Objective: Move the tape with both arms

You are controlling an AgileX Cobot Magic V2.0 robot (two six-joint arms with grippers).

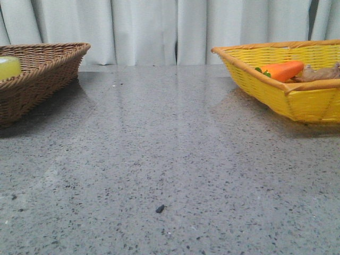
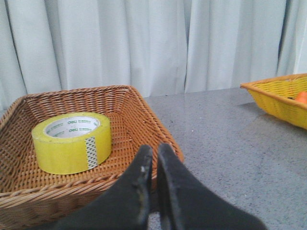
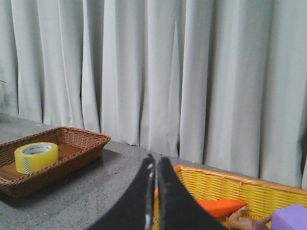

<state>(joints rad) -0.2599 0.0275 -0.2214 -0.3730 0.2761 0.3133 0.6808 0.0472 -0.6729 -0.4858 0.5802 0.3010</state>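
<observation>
The yellow tape [image 2: 72, 142] lies flat in the brown wicker basket [image 2: 139, 115], its whitish printed ring facing up. It also shows in the front view [image 1: 9, 67] at the far left and in the right wrist view [image 3: 36, 156]. My left gripper [image 2: 154, 149] is shut and empty, above the basket's near right corner, to the right of the tape and apart from it. My right gripper [image 3: 153, 160] is shut and empty, above the near edge of the yellow basket [image 3: 268, 191]. Neither gripper shows in the front view.
The brown basket [image 1: 50, 66] stands at the table's back left, the yellow basket [image 1: 276, 79] at the back right. The yellow one holds an orange toy carrot [image 1: 281, 70], a brownish lumpy object [image 1: 321, 73] and a purple block [image 3: 290, 218]. A small dark speck [image 1: 160, 209] lies on the grey table. Curtains hang behind.
</observation>
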